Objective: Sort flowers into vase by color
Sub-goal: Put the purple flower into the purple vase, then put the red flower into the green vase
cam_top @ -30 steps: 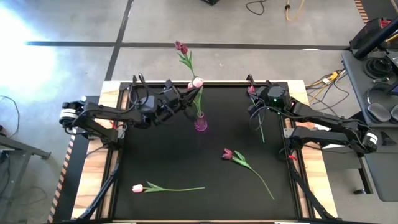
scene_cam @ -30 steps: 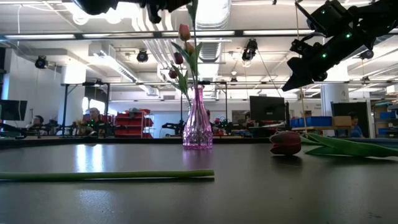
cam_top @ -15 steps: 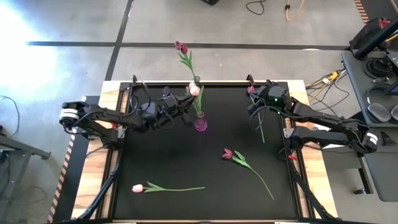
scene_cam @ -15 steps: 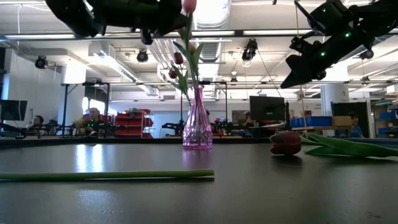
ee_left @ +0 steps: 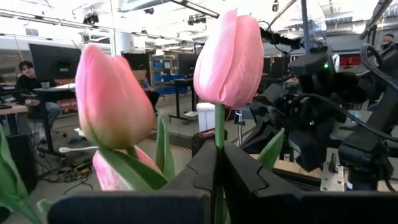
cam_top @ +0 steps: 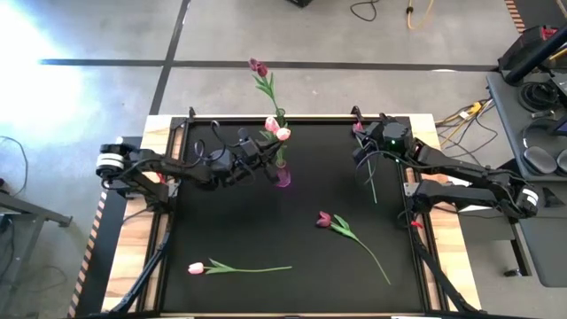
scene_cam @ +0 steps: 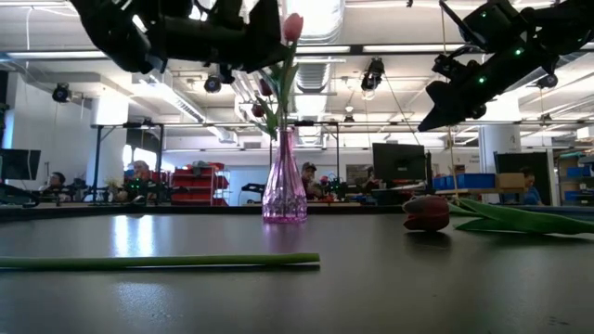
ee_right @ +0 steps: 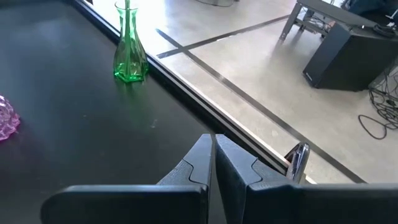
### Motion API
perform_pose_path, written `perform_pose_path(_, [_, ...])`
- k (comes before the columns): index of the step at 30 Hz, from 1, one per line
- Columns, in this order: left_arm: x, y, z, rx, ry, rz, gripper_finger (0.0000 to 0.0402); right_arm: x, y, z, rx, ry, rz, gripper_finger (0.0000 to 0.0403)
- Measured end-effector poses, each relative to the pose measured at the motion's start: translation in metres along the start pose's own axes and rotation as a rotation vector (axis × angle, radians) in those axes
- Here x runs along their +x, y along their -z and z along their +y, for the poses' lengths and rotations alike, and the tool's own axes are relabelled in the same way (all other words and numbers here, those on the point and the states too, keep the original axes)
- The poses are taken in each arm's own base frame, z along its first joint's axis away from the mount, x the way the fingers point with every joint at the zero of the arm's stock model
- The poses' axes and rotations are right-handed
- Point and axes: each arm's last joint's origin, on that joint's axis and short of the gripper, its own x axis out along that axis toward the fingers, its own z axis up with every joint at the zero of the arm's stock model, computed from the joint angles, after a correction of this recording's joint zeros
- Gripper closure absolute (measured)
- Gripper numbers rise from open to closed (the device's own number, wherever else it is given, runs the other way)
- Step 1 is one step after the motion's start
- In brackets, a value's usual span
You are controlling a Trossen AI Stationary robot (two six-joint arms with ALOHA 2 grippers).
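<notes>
Left gripper is clamping a pink tulip by its upright stem, directly over the pink vase; right gripper is empty, waiting right

**Workshop Floor Frames a Black Work Surface**

A black surface with wooden side edges stands on grey concrete floor crossed by dark tape lines. Beyond it, seated people work at desks beside monitors and red shelving.
</notes>
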Motion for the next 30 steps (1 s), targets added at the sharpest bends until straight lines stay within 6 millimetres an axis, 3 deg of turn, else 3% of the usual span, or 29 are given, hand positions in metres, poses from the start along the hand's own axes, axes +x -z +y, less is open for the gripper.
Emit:
perform_pose_path(7, [0.011,0.006,-0.006,0.02,0.002,0.0,0.0401,0.0,0.0,0.0,-0.002,0.0,0.001,0.039])
perform_pose_path(20, [0.008,0.011,-0.005,0.036,-0.001,0.015,0.0398,0.0,0.0,0.0,-0.009,0.0,0.002,0.039])
perform_pose_path(30, [0.006,0.02,-0.006,0.101,0.012,0.09,0.0319,0.0,0.0,0.0,-0.009,0.0,0.002,0.039])
